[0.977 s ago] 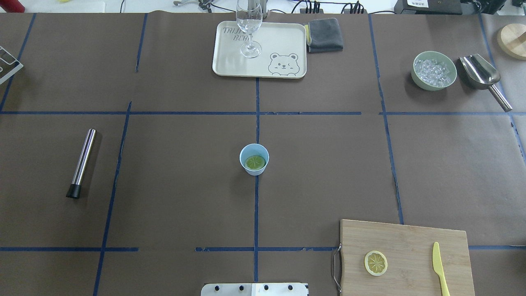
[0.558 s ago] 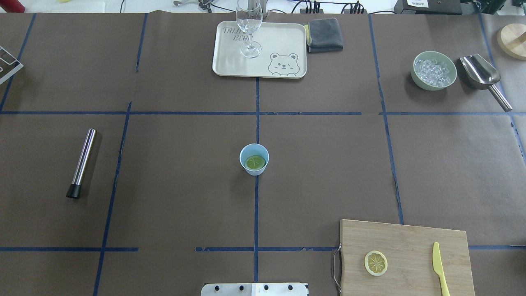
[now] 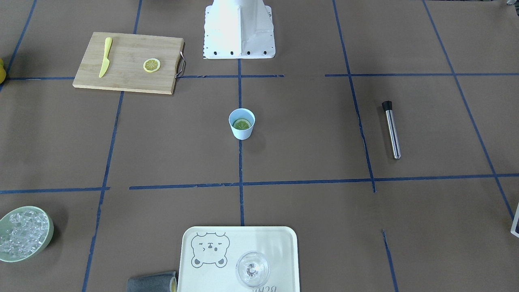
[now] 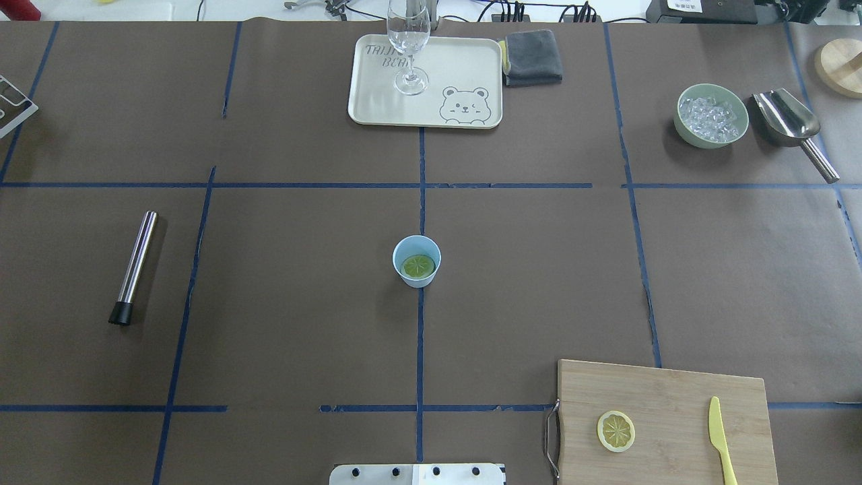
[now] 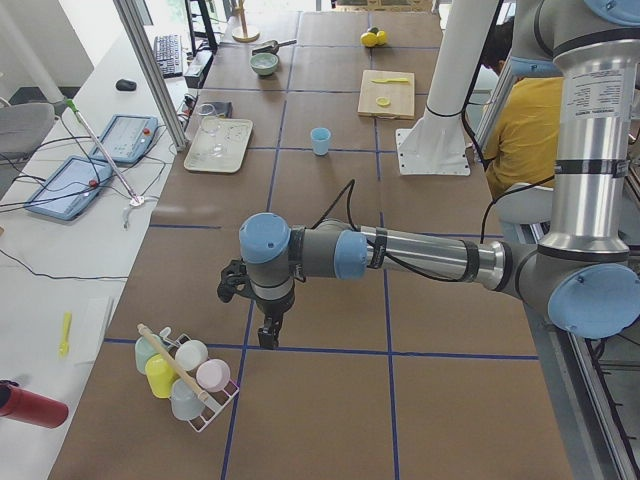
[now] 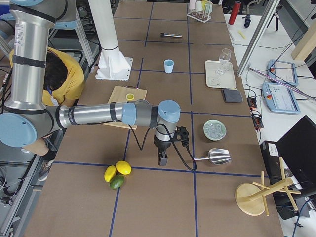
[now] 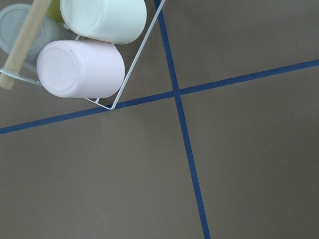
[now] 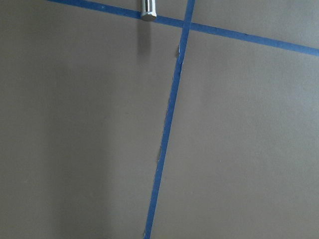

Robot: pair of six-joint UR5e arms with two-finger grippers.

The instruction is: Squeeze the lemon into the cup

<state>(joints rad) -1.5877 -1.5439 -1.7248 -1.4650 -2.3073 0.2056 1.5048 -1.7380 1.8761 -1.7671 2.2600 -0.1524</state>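
I'm looking down on the worktop [image 4: 289, 269], and the pale blue cup [image 4: 419, 282] stands at the centre of the overhead frame, on the blue tape line that runs up and down it. A greenish citrus slice [image 4: 417, 266] lies inside the cup. The lemon [image 4: 615, 431], a flat yellow slice, rests on the wooden cutting board [image 4: 673, 391] in the lower right of that frame, well apart from the cup. A yellow plastic knife [image 4: 719, 438] lies on the same board, to the right of the lemon.

A cream tray [image 4: 465, 60] at the top centre carries a stemmed glass [image 4: 409, 40]. A green bowl [image 4: 707, 143] of ice sits in the upper right, and a steel muddler [image 4: 135, 266] lies at the left.

Neither arm reaches into the overhead frame. In the left-end side view the near arm stretches across the middle of the frame. The left end effector [image 5: 268, 335] points down at the worktop near a wire rack [image 5: 213, 418] of pastel mugs in the lower left. In the right-end side view the right end effector [image 6: 162, 159] hangs over the worktop at mid-frame, with a metal scoop [image 6: 219, 156] to its right and whole citrus fruits [image 6: 123, 168] to its lower left. From here I cannot tell how far apart either one's fingers are, but neither has hold of anything.
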